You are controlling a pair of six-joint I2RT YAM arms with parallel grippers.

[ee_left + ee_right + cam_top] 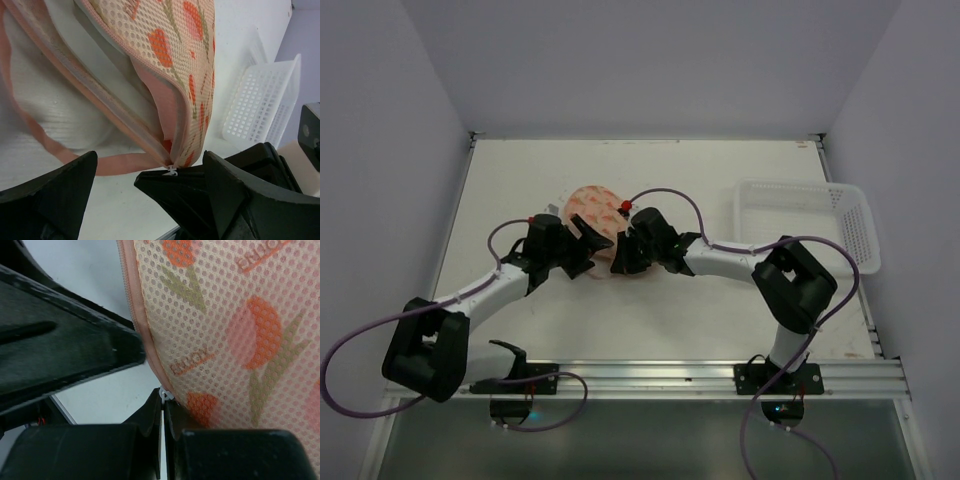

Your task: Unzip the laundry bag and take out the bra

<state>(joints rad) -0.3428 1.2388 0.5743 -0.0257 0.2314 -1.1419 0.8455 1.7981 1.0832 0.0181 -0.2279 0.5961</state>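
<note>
The right pincer (pixel 163 407) is pinching the zip pull (pixel 164 394) of the bag (pixel 240 340), apparently to draw it open, while the left pincer (pixel 586 250) is gaping alongside, ready to brace.

The laundry bag (pixel 240 330) is showing soft matt mesh cloth full of tiny holes, with smooth woven trim and a white plastic-looking zip pull (pixel 165 394). The basket (pixel 260 105) is showing white plastic lattice, and the left gripper (pixel 150 156) is showing matt black plastic fingers (pixel 45 200).

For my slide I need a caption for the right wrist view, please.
Right fingers shut on the white zip pull at the edge of the printed mesh laundry bag.
</note>
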